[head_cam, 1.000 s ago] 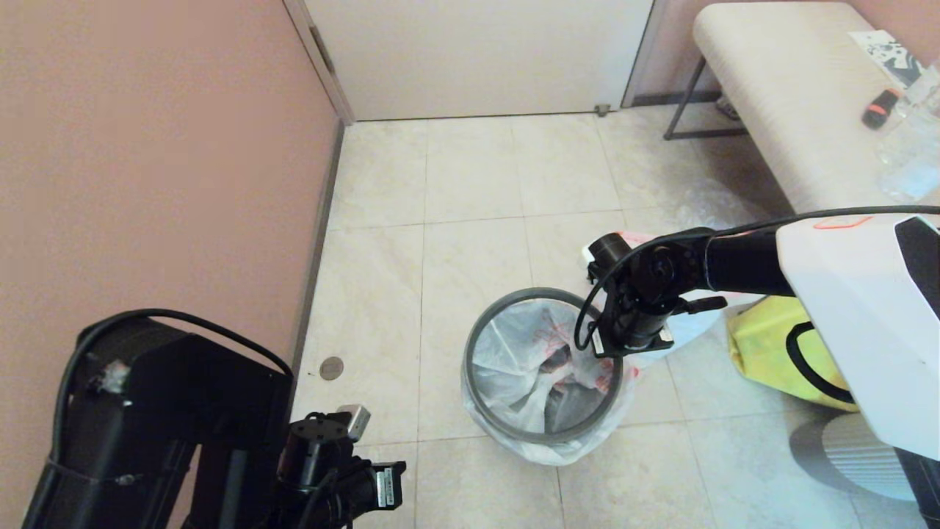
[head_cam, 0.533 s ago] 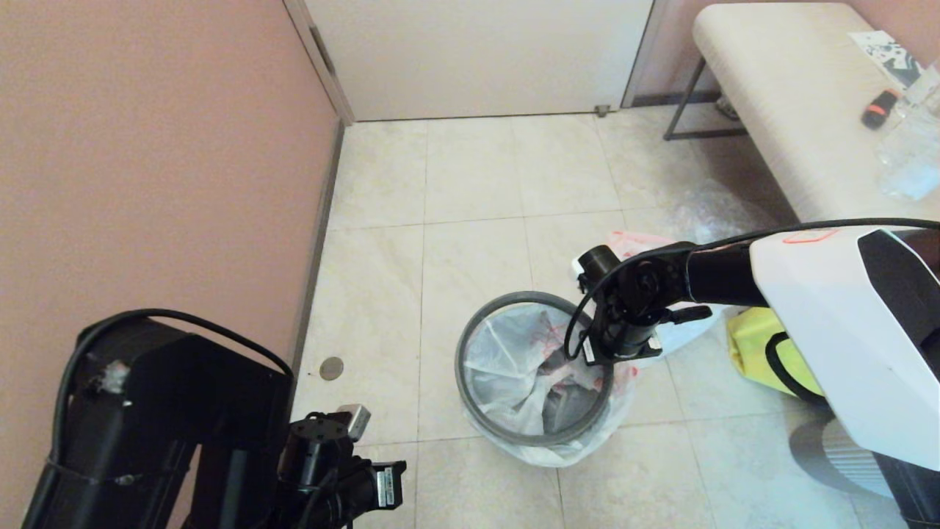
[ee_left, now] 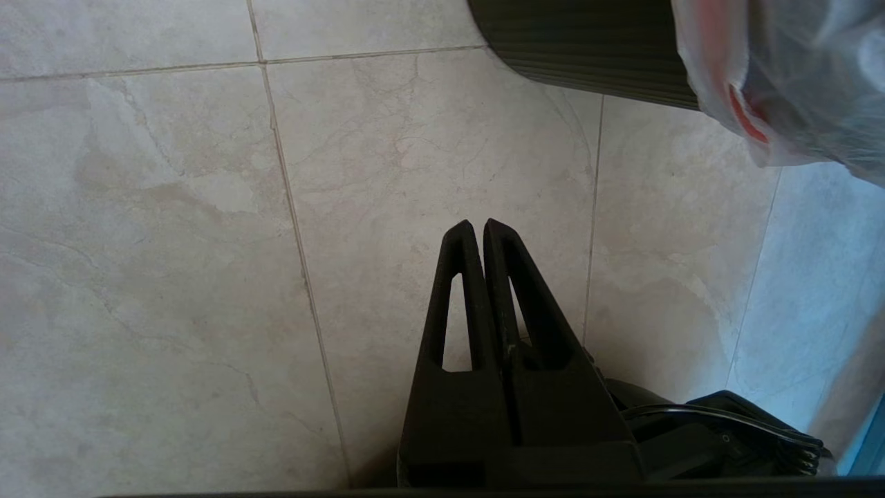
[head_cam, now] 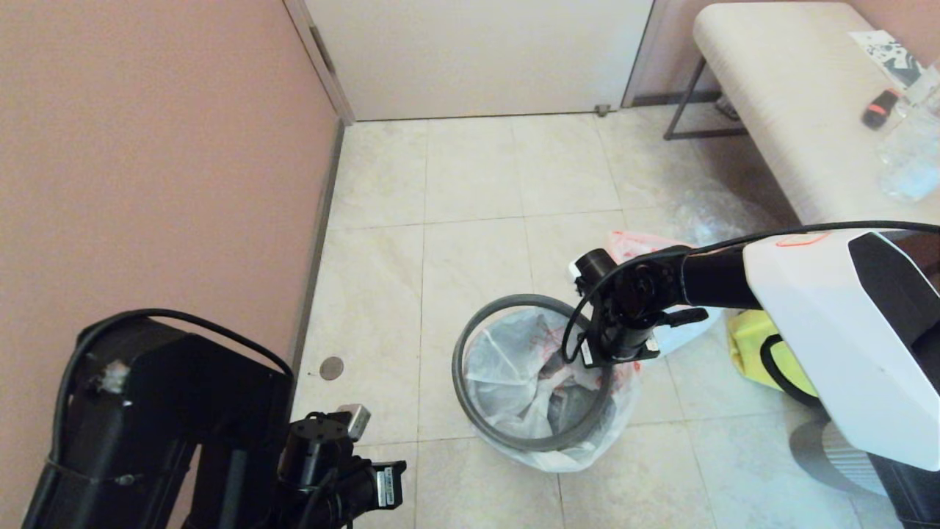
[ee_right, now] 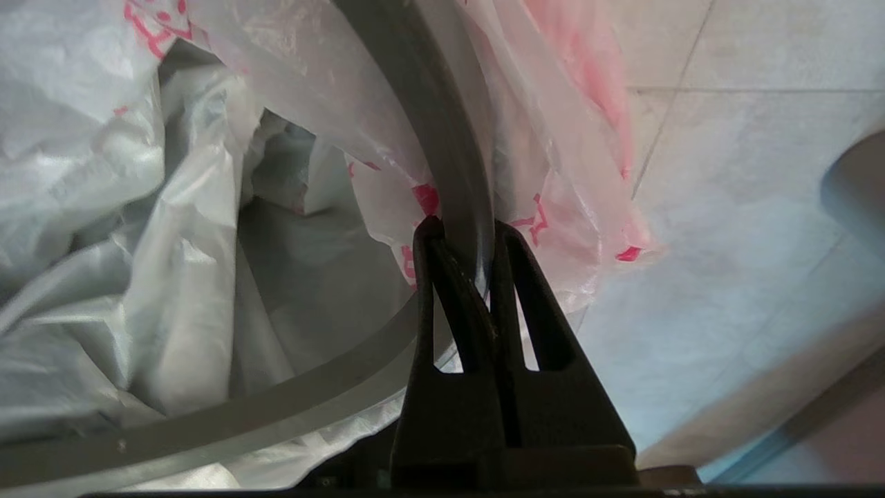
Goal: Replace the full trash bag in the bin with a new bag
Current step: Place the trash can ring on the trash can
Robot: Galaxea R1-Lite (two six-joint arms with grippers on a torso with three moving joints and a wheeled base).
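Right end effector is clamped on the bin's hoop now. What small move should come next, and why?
Probably press the hoop straight down onto the bin. The right end effector is shut on it, with the new bag draped under and over it, and in the head view it sits tilted, so it looks not yet seated.

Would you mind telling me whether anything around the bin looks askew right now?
Yes: the dark-grey hoop sits tilted and off-centre over the bag-lined bin rather than seated on its rim. The right gripper is shut on the hoop's edge.
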